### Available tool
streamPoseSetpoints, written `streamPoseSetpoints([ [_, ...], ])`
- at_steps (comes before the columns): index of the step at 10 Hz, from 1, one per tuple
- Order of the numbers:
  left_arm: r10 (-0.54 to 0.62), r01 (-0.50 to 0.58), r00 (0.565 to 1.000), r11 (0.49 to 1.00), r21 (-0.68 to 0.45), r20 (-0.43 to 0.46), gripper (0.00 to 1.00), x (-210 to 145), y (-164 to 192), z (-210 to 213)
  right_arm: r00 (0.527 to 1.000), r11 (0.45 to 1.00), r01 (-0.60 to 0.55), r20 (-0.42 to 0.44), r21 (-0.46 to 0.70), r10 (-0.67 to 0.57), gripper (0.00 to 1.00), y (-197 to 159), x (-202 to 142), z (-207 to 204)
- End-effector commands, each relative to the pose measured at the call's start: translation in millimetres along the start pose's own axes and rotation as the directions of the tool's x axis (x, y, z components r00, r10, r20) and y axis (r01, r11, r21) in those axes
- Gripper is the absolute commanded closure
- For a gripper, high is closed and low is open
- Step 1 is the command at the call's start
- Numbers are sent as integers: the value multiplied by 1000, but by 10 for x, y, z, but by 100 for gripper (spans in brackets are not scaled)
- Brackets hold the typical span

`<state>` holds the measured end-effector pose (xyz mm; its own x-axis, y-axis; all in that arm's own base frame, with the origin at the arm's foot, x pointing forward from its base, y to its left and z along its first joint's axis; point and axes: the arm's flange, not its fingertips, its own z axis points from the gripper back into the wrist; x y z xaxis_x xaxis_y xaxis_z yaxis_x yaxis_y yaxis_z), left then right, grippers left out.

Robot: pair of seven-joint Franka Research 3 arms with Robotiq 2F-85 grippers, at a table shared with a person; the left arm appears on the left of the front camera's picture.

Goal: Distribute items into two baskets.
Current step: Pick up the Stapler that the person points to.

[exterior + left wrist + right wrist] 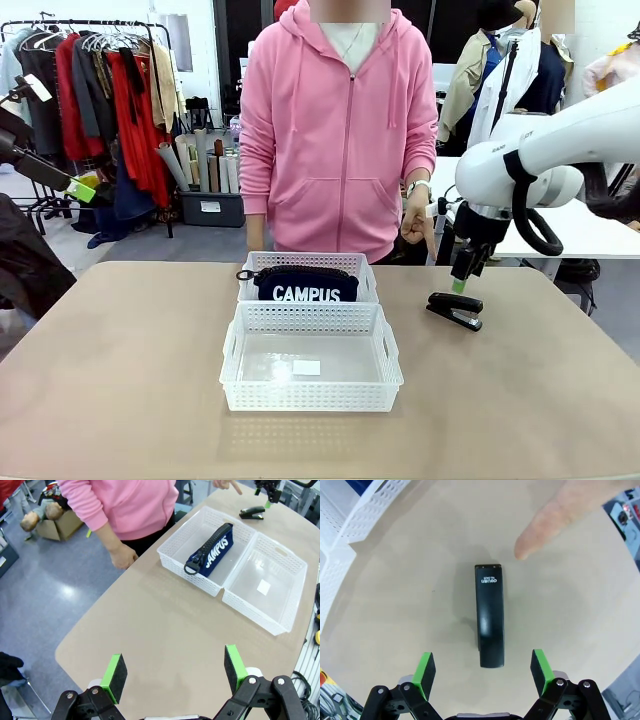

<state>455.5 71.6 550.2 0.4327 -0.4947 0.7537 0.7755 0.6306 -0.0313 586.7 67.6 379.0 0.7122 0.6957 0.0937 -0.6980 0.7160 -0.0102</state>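
The navy pouch (305, 286) with white "CAMPUS" lettering lies in the far white basket (365, 268). The near basket (232, 355) holds just a small white label. A black stapler (455, 310) rests on the table to the right of the baskets. My right gripper (462, 277) hangs open just above it. In the right wrist view the stapler (490, 615) lies lengthwise in front of the open right gripper (482, 670), untouched. My left gripper (175, 670) is open with nothing in it, high off the table's left end, far from the pouch (210, 550).
A person in a pink hoodie (335, 130) stands at the far side. One hand (418, 225) points a finger (545, 525) down at the stapler. The other hand (122, 557) hangs near the far basket (175, 562). A basket corner (350, 520) lies to the stapler's left.
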Motion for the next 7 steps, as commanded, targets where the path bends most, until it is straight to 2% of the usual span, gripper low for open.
streamPoseSetpoints([
  [1,-1,1,1000,1000,2,7,0,-1,-6,-6,998,998,-56,-14,-24,56,0,-47,71,-104],
  [7,-1,1,1000,1000,2,7,0,-1,-6,-6,994,995,-103,-31,4,103,0,-62,102,-400],
])
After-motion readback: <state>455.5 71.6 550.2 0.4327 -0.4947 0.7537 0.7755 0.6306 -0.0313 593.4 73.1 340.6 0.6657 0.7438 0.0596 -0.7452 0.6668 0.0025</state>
